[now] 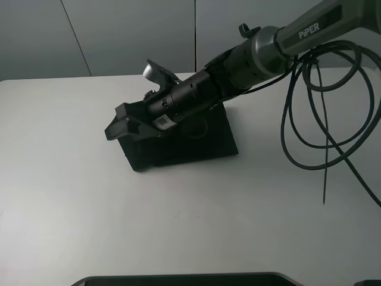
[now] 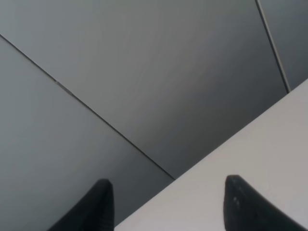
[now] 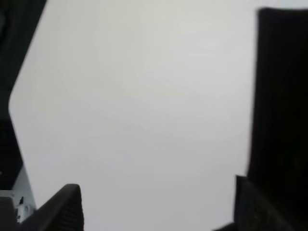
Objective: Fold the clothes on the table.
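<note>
Table (image 1: 89, 208): white, bare near side. Mid-table: clothes (image 1: 202, 146), black, folded into a compact block. Right gripper (image 1: 122, 128): spread wide, empty, low at the block's left end, likely just releasing. Left gripper (image 2: 166, 204): parted, empty, aimed at the far grey wall (image 2: 144, 72).

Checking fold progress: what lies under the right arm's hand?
The folded black cotton T-shirt on the white table. The right hand covers its left part; no print shows.

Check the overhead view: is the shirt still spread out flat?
No, the shirt lies as a small folded black bundle on the table.
</note>
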`<state>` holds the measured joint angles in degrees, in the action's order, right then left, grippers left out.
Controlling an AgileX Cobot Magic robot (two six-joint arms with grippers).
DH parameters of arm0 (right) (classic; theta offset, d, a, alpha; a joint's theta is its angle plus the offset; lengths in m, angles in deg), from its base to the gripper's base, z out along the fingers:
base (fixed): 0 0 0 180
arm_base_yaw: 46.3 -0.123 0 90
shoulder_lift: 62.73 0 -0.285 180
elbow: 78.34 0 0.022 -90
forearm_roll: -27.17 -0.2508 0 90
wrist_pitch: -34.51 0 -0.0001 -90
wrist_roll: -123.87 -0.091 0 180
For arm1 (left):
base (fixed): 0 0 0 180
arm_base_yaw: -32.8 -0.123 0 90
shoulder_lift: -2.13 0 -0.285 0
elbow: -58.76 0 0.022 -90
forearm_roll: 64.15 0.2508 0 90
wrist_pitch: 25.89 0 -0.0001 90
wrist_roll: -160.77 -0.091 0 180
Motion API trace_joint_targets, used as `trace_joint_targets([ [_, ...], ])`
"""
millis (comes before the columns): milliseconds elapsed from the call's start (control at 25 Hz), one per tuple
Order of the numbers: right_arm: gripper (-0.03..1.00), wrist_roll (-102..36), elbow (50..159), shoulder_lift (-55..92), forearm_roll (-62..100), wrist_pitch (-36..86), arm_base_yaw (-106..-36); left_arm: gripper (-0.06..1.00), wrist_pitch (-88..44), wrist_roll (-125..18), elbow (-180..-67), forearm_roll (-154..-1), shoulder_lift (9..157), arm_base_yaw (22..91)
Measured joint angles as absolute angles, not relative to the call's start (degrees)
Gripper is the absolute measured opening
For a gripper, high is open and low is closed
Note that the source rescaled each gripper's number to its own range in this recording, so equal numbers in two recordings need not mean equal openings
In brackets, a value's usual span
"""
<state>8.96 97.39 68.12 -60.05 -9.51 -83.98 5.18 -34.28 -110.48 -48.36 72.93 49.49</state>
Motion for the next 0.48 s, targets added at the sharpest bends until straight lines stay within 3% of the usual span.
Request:
trace_joint_targets([
  [320,0.71,3.57,98.03,54.72,-44.17,-6.57,-83.98,0.66,8.74,-33.59,-110.48,-44.96,63.17,49.49],
  [480,0.60,-7.96,98.21,47.25,-24.57,-3.10,-83.98,0.66,11.67,-29.77,-110.48,-44.84,58.06,49.49],
])
